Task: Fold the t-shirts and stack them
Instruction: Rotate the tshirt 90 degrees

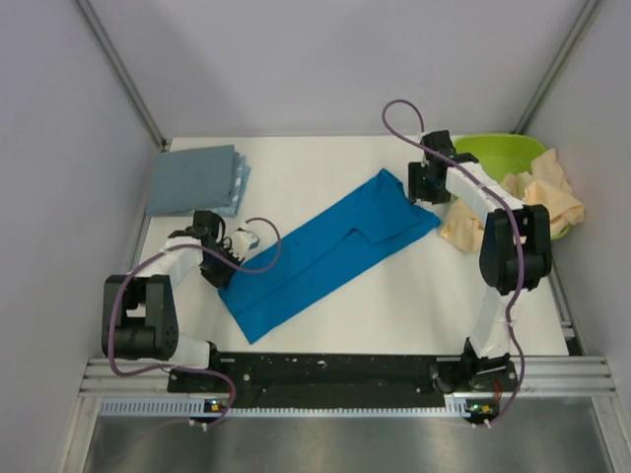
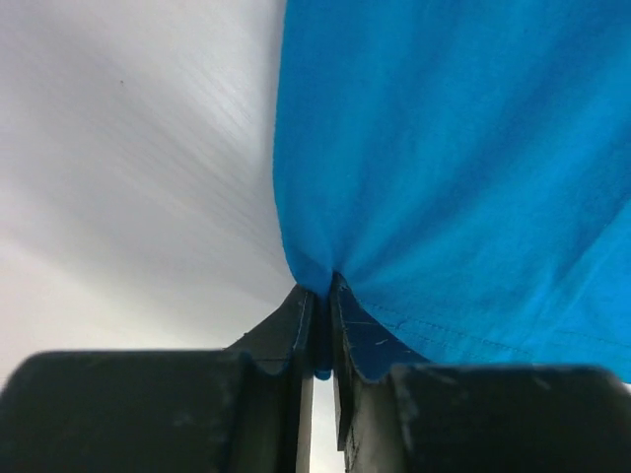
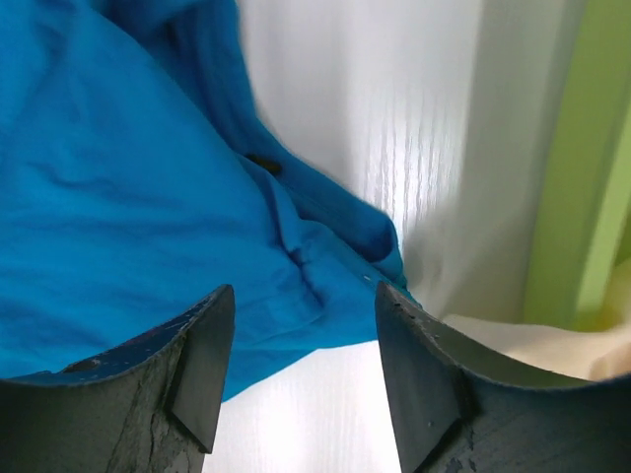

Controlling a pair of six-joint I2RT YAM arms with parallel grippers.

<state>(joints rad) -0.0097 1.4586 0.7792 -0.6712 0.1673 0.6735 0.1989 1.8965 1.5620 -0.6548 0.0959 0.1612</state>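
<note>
The bright blue t-shirt lies folded lengthwise, slanting across the middle of the table. My left gripper is shut on its left edge; the left wrist view shows the blue cloth pinched between the closed fingers. My right gripper is open just above the shirt's upper right end; in the right wrist view the blue cloth lies ahead of the spread fingers, untouched. Folded grey-blue shirts are stacked at the back left. A cream-peach shirt hangs over the tub's rim at the right.
A lime-green plastic tub stands at the back right corner, also seen in the right wrist view. Grey walls close in the table on three sides. The arm bases and a black rail run along the near edge.
</note>
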